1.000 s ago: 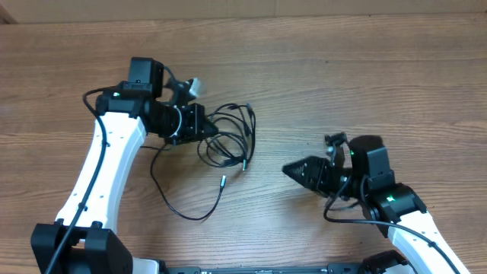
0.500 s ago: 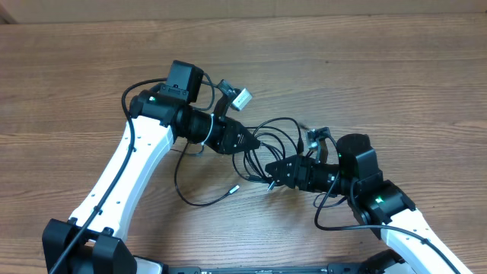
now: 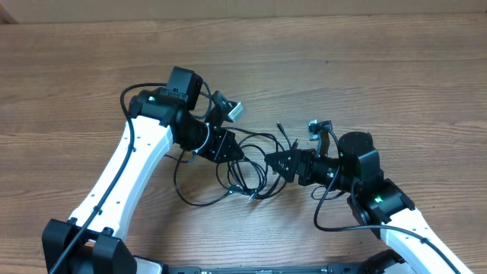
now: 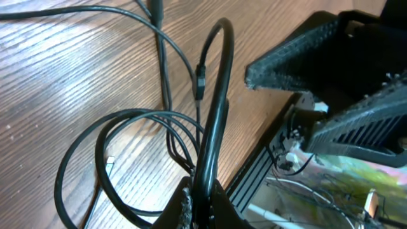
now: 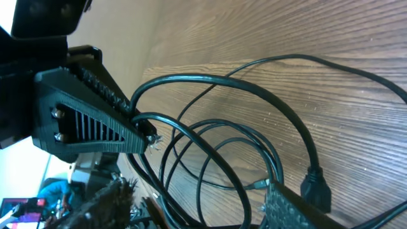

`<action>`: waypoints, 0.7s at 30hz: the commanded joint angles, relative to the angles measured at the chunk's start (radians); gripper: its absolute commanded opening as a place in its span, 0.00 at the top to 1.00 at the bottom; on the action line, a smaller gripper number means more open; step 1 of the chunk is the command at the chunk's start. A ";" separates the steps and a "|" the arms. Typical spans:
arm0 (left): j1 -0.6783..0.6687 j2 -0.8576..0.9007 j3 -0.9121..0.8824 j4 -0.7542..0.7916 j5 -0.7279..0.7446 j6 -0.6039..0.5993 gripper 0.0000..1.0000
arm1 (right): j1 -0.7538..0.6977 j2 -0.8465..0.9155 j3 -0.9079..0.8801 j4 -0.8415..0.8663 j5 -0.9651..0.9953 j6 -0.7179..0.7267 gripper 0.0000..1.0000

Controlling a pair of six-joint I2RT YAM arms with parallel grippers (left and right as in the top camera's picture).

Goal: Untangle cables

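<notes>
The wooden table (image 3: pixel 396 84) has wide bare room behind and to either side of the work, its far edge running along the top of the overhead view, while its near edge is cut off at the bottom between the two arm bases. The cables (image 3: pixel 247 171) lie a little left of the table's middle as a knot of overlapping black loops. One slack loop trails toward the near side under the left arm (image 3: pixel 129 164), and one plug end points away toward the far side. The left gripper (image 3: pixel 234 151) is clamped onto a strand at the left of the knot; its wrist view shows the cord rising straight out of the pinched tips. The right gripper (image 3: pixel 271 161) faces it from the right, very close, so the space between the two tools is tight and filled with cord. Its fingers (image 5: pixel 289 207) stand well apart, with several strands running across the gap between them, and none looks pinched. From above, the middle of the tangle shows between the two tools, but which loop passes over which cannot be told there. The number of separate cords is also unclear, and in both wrist views the loops run out of frame.
</notes>
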State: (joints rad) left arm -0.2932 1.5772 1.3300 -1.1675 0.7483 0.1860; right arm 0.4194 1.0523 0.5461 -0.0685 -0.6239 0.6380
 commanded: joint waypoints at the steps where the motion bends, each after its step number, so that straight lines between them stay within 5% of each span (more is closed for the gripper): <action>1: 0.001 -0.022 0.006 0.005 0.115 0.081 0.96 | 0.000 0.006 0.011 0.008 -0.006 -0.027 0.34; 9: 0.001 -0.022 0.006 0.043 0.249 0.091 0.96 | 0.003 0.056 0.011 0.010 -0.028 -0.026 0.42; 11: 0.001 -0.022 0.006 0.056 0.251 0.091 0.96 | 0.004 0.074 0.011 0.012 -0.068 -0.026 0.63; 13: 0.001 -0.022 0.006 0.071 0.248 0.091 0.96 | 0.007 0.086 0.011 0.009 -0.092 -0.026 0.95; 14: 0.002 -0.022 0.006 0.074 0.236 0.091 0.96 | 0.007 0.089 0.011 0.005 -0.098 -0.026 0.96; 18: 0.017 -0.022 0.006 0.071 0.045 0.000 0.96 | 0.005 0.089 0.011 -0.003 -0.097 -0.011 0.96; 21: 0.040 -0.022 0.006 0.062 -0.241 -0.226 0.96 | -0.006 0.084 0.012 0.000 -0.097 -0.007 0.96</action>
State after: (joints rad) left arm -0.2821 1.5772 1.3300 -1.1011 0.7784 0.1547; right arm 0.4202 1.1393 0.5461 -0.0719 -0.7059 0.6247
